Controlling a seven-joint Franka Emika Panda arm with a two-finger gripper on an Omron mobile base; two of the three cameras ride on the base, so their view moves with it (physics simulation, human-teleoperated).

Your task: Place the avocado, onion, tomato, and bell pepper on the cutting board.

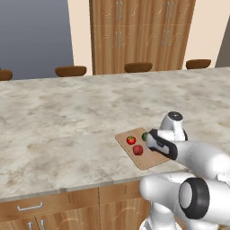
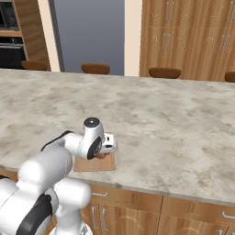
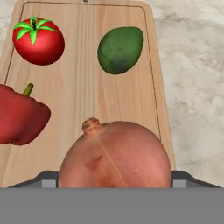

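While the gripper [image 3: 114, 186] sits low over the near end of the cutting board [image 3: 83, 100], its jaws stand wide with the onion [image 3: 114, 155] between them; whether they grip it I cannot tell. Probably it is being set down. On the board rest the tomato [image 3: 38, 40], avocado [image 3: 120, 49] and bell pepper [image 3: 19, 116], apart from one another.
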